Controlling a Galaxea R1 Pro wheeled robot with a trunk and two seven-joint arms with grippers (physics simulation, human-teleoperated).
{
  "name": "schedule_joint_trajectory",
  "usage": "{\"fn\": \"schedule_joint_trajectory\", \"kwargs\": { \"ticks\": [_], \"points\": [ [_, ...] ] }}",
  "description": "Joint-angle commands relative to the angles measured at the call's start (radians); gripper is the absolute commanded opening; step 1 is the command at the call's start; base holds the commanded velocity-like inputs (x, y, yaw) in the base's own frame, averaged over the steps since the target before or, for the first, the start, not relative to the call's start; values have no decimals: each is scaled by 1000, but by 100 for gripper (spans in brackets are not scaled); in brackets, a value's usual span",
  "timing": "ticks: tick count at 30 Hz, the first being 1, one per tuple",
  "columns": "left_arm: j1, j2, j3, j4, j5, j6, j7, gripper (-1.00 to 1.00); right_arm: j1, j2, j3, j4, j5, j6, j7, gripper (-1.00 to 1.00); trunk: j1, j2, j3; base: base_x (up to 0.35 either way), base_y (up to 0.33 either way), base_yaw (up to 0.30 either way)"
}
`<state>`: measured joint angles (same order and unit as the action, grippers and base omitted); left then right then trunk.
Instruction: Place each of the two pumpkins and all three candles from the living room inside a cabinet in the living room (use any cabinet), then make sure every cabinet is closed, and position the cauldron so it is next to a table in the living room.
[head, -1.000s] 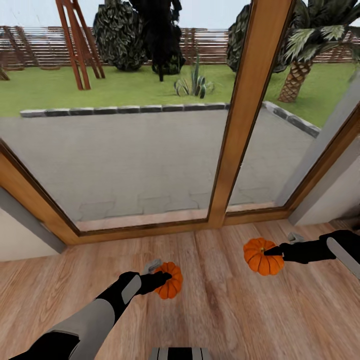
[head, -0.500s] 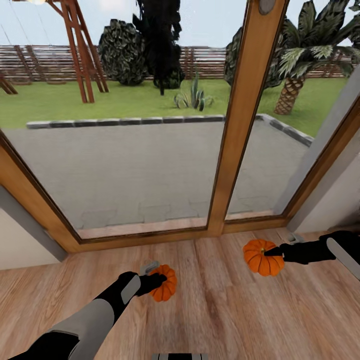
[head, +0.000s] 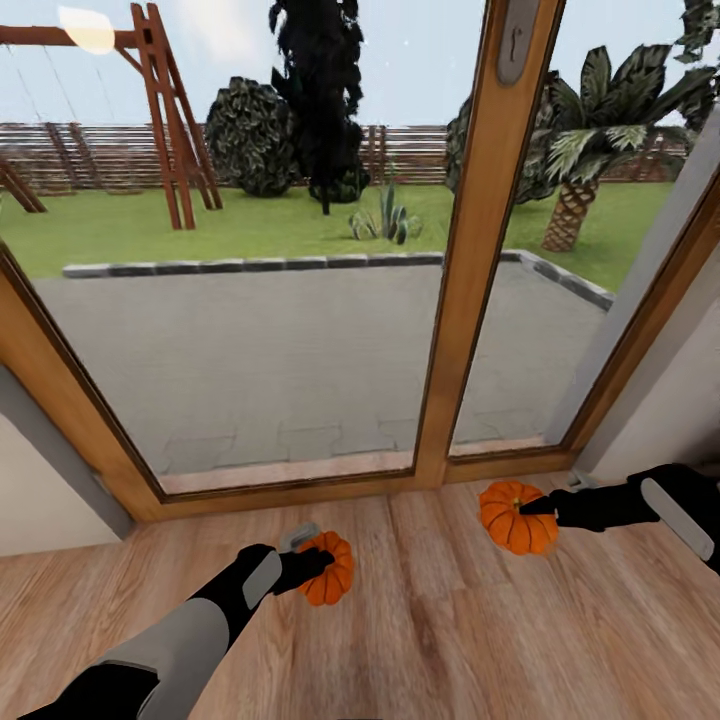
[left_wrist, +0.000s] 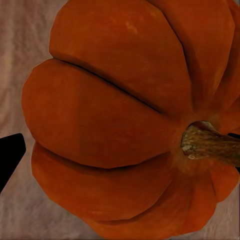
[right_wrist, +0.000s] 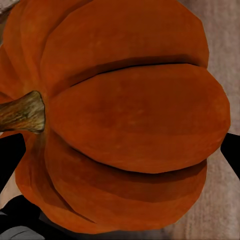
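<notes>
Two ribbed orange pumpkins hang above the wooden floor, one in each hand. My left gripper (head: 312, 570) is shut on the left pumpkin (head: 333, 580), low and left of centre in the head view. The left wrist view shows that pumpkin (left_wrist: 115, 125) up close, with its brown stem. At the right, my right gripper (head: 530, 507) is shut on the other pumpkin (head: 512, 522). This second pumpkin (right_wrist: 130, 120) looms large in the right wrist view, a black fingertip (right_wrist: 231, 152) at its side. Candles, cabinet, cauldron and table are out of view.
A big glass door with a wooden frame (head: 470, 280) stands straight ahead, a garden and paved patio behind it. Pale wall (head: 40, 500) flanks it at the left, and grey wall (head: 670, 400) at the right. Wooden floor (head: 450, 640) lies below the arms.
The head view has tilted upward, showing more sky and the door handle. Both grippers keep hold of their pumpkins in about the same pose.
</notes>
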<state>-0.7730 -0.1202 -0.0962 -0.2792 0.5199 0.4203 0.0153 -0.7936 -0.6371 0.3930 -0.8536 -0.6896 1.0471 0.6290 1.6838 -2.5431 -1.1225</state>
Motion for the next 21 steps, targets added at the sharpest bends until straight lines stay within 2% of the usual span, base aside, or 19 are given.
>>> {"fn": "schedule_joint_trajectory", "kwargs": {
  "ticks": [1,5,9,11,14,17,21],
  "points": [
    [0,1,-8,-1,5,4,2,-100,-1,4,3,0,7,0,8,-100,-1,0,3,0,0,0],
    [0,0,-9,0,4,11,3,-100,-1,17,3,3,14,0,8,-100,-2,1,19,0,0,0],
    [0,2,-10,0,3,12,3,-100,-1,28,2,12,149,0,8,-100,-4,2,34,0,0,0],
    [0,3,-11,4,2,12,9,-100,-1,60,1,14,216,-18,9,-100,-5,2,42,0,0,0],
    [0,8,-9,7,2,11,4,-100,-1,73,0,23,234,-25,9,-100,-6,3,53,0,0,0],
    [0,20,-7,8,4,12,1,-100,-1,76,0,26,239,-27,9,-100,-8,4,65,0,0,0],
    [0,23,-7,7,5,12,-1,-100,-1,78,0,27,240,-26,9,-100,-10,5,80,0,0,0]
  ]
}}
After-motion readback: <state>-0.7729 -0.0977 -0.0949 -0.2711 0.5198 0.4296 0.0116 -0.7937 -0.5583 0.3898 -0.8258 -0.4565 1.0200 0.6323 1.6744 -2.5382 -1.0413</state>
